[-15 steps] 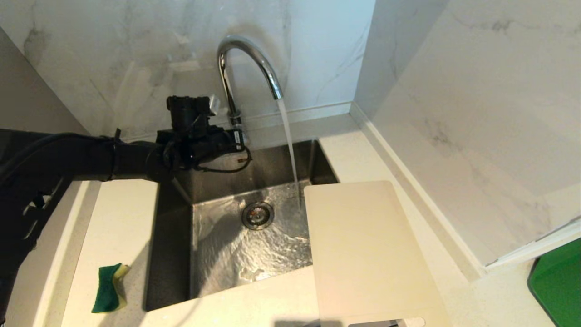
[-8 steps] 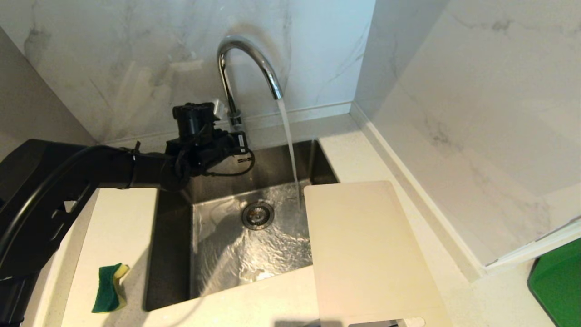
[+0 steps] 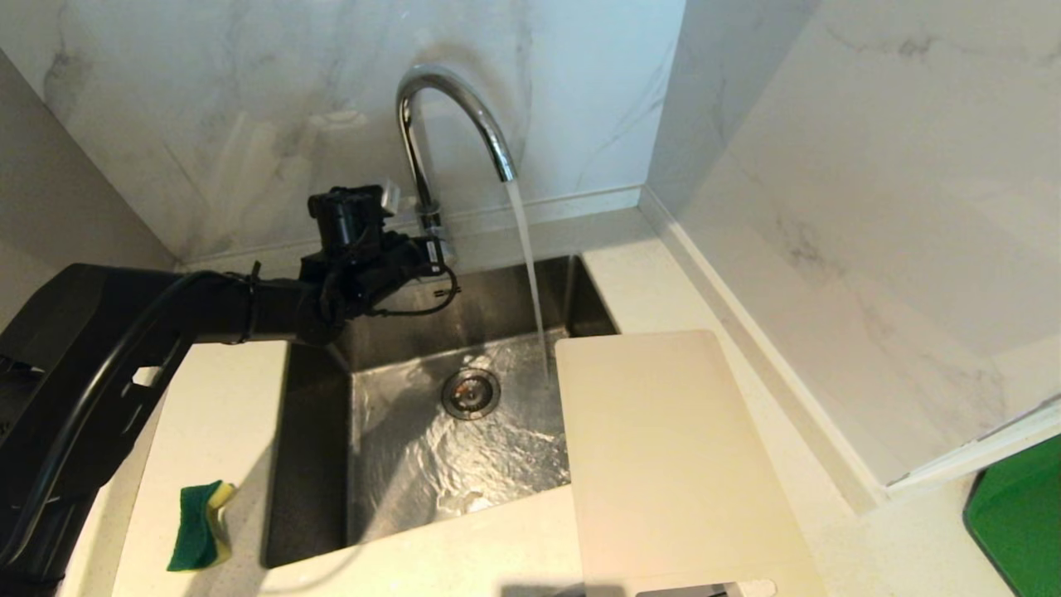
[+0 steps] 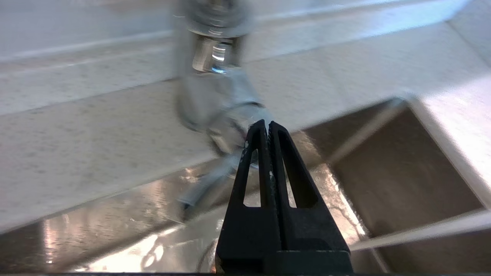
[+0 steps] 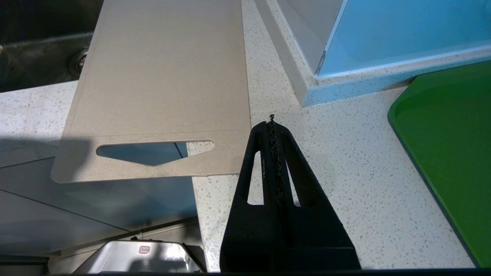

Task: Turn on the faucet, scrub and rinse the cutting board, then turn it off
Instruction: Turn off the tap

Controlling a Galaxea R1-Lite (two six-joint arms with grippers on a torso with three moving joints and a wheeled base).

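My left pincer [image 4: 267, 124], pressed shut and empty, sits at the faucet [image 3: 452, 116] base; the board [image 3: 663, 464] lies well to its right.

glossy chrome faucet [image 3: 452, 108]; matt cutting board [image 3: 663, 464].

One faucet [image 3: 452, 116], one cutting board [image 3: 663, 464], one sponge [image 3: 199, 526], one sink [image 3: 315, 464], one green tray [image 3: 1019, 522].

surface: pale speckled countertop [image 3: 224, 414] around steel sink [image 3: 311, 464] | lower left: green-and-yellow sponge [image 3: 199, 526] | lower centre-right: cutting board [image 3: 671, 464], far end overhanging sink | lower right corner: green tray [image 3: 1015, 514]
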